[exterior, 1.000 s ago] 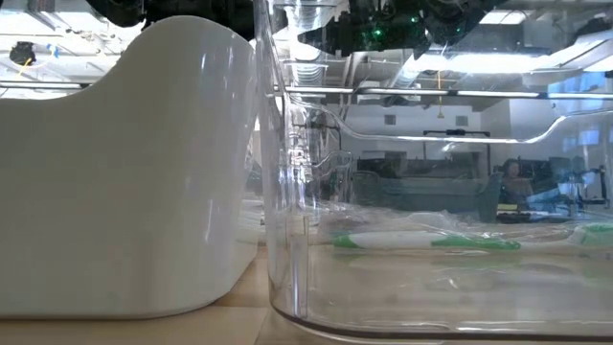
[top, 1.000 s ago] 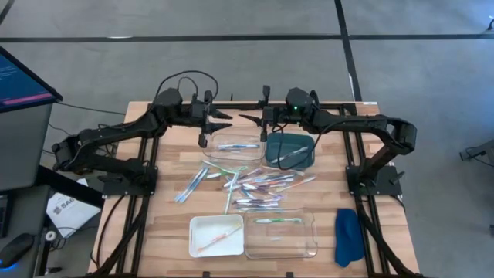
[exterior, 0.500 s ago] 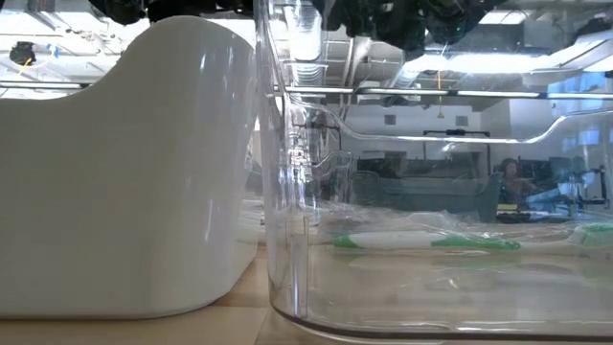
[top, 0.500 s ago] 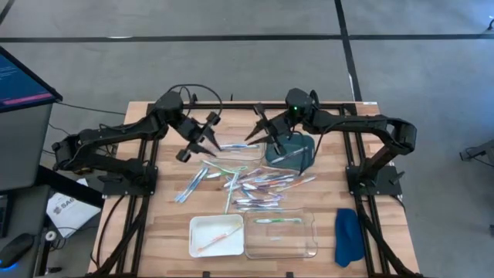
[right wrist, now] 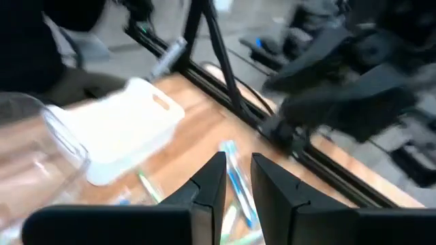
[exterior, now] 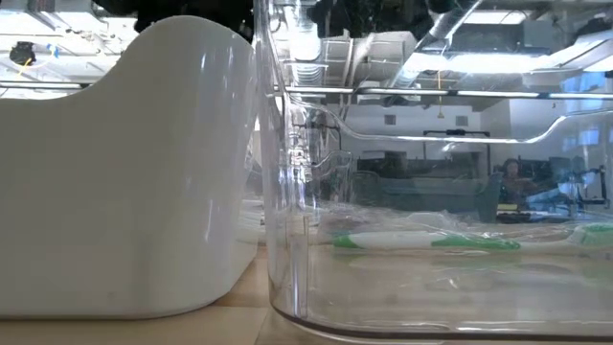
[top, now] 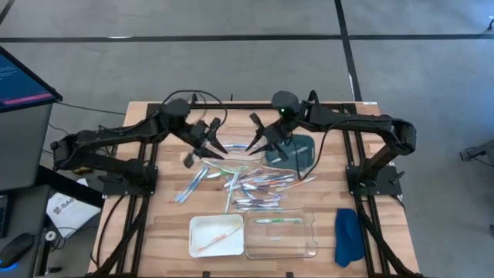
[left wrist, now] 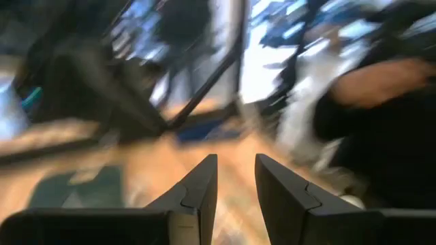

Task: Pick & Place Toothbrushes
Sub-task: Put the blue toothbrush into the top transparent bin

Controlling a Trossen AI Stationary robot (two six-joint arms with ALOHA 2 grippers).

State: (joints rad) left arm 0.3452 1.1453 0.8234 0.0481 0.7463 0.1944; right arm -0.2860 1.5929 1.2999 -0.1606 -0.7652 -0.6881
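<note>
Several toothbrushes [top: 251, 185] lie loose in a pile on the wooden table's middle. One orange toothbrush lies in the white tray [top: 217, 234] and a green one [exterior: 431, 241] in the clear tray [top: 282, 232] near the front edge. My left gripper [top: 216, 149] hovers over the far clear tray [top: 231, 148], its fingers [left wrist: 197, 197] a narrow gap apart with nothing between them. My right gripper [top: 257, 141] hovers beside it, left of the dark teal tray [top: 293, 150], also narrowly open [right wrist: 238, 160] and empty.
A blue cloth [top: 347, 235] lies at the front right corner. Black frame rails run along the table's left and right edges. A monitor [top: 19, 81] stands off the table's left. In the low view the white tray's wall [exterior: 124, 172] and the clear tray's wall [exterior: 287, 192] fill the foreground.
Both grippers have come away from the table's far edge toward the pile in the middle, turning at the wrist as they went. The gap between each pair of fingers looks the same. The toothbrushes and trays have stayed where they were.
</note>
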